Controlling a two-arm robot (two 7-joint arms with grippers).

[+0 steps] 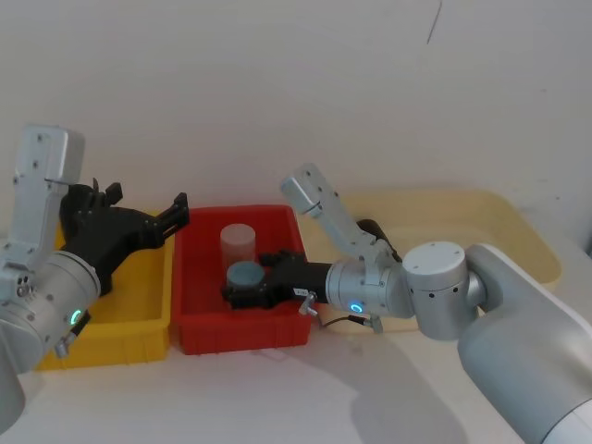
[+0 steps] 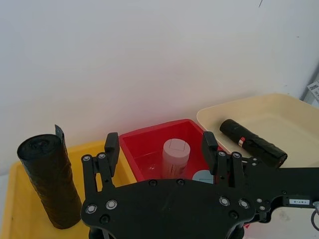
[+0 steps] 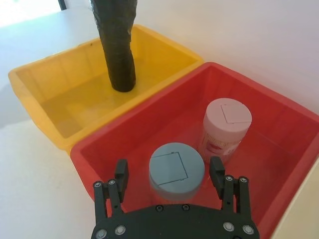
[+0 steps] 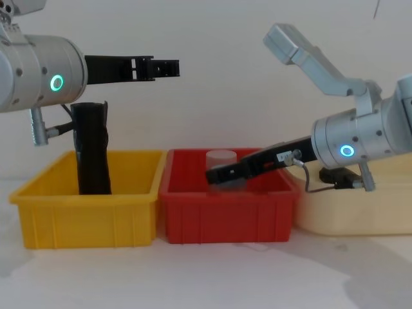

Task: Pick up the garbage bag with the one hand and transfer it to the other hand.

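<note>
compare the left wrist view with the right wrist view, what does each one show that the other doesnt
Left wrist view alone: the garbage bag with its red-and-white label lying in the cream tray, and the left gripper, open, in the foreground.
Right wrist view alone: the whole lid of the blue-lidded jar, under the open right gripper.
Both: the yellow bin with the upright black roll, the red bin and the pink jar.
</note>
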